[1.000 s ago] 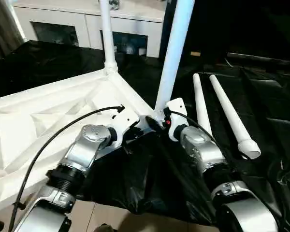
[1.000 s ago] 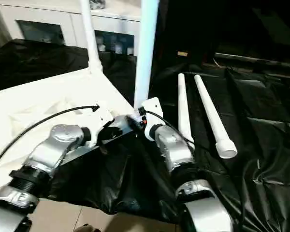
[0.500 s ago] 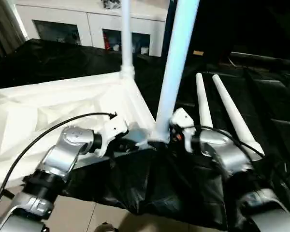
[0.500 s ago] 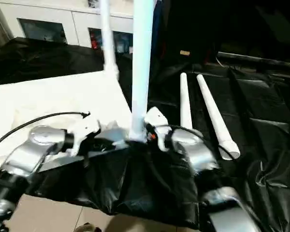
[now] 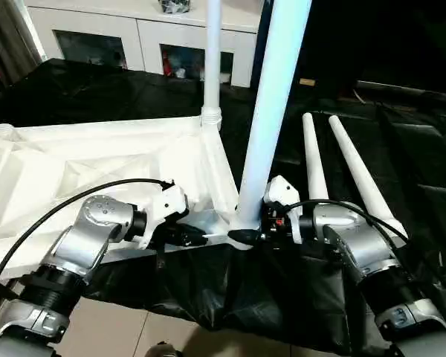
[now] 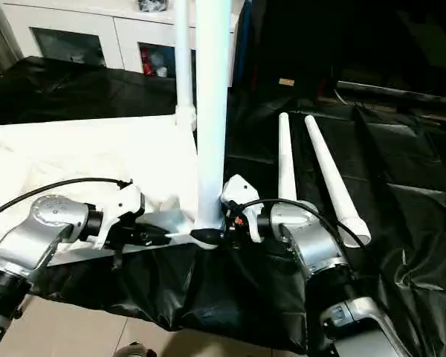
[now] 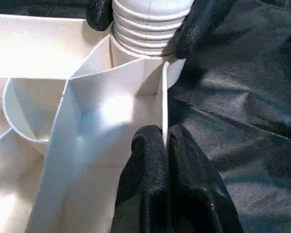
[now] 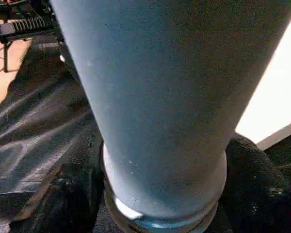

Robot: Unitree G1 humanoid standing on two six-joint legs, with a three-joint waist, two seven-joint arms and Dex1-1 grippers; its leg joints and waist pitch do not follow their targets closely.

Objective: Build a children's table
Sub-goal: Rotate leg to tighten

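The right jaws (image 5: 247,236) are clenched on the base of the near leg (image 5: 271,111), a black finger on each side of it where it enters the near corner socket (image 7: 172,73) of the table top (image 5: 82,167); the leg stands upright straight out of that grip. The left jaws (image 5: 197,238) are clamped on the thin upright rim wall of the same top just beside that socket, one finger (image 7: 148,160) on each face of the wall. The top lies upside down, ribbed underside up, on black sheeting (image 5: 401,149) spread over the bench, its near edge overhanging towards the robot. A second leg (image 5: 211,59) stands upright in the far corner socket. Two more legs (image 5: 342,175) lie side by side on the sheeting, just beyond the right arm. Behind stands a white cabinet (image 5: 141,37) with glass doors.
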